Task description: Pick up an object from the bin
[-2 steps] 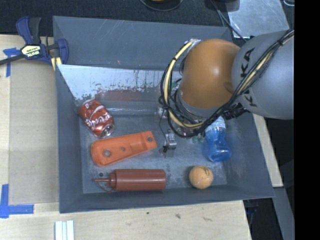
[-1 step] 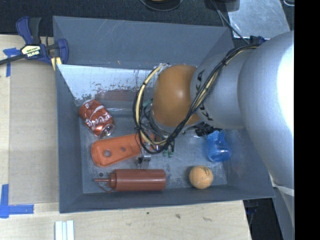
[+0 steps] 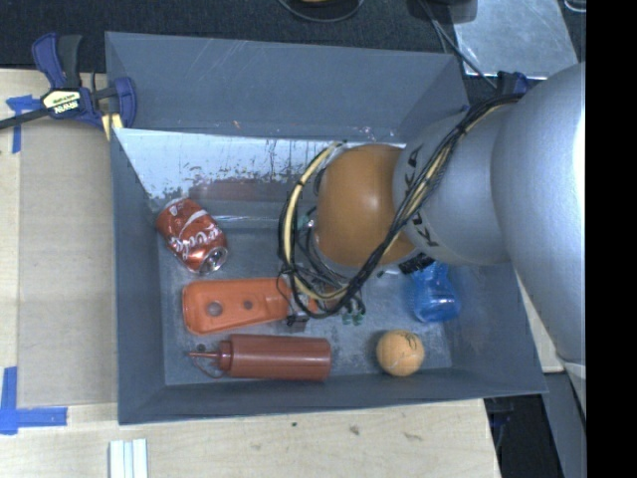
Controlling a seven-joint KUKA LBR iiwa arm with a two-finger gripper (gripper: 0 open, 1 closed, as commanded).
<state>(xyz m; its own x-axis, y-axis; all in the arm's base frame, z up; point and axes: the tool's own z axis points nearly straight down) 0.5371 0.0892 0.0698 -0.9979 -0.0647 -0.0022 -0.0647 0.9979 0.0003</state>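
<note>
The orange flat piece (image 3: 231, 305), pierced by two holes, lies on the floor of the bin (image 3: 139, 297) left of centre. Its right end reaches up to the claw (image 3: 302, 305), which is low down just at that end. Nothing is seen lifted: the piece lies flat, so the pick appears not yet done. The closing, if it has not happened, and the raising are still to come.

Just in front of the piece lies a dark red squeeze bottle (image 3: 271, 357) on its side, nozzle to the left. A crushed red can (image 3: 192, 235) lies behind the piece, a tan ball (image 3: 399, 353) lies to the right near the front wall, and a crumpled blue plastic thing (image 3: 433, 295) sits beyond the ball.

The arm (image 3: 498, 187) reaches in from the right and bends steeply down. Its rounded orange cover (image 3: 356, 207) and looped cables (image 3: 299, 217) hang over the middle of the bin. These hide the claw's working end, so whether it is wide, narrow or gripping cannot be told.
</note>
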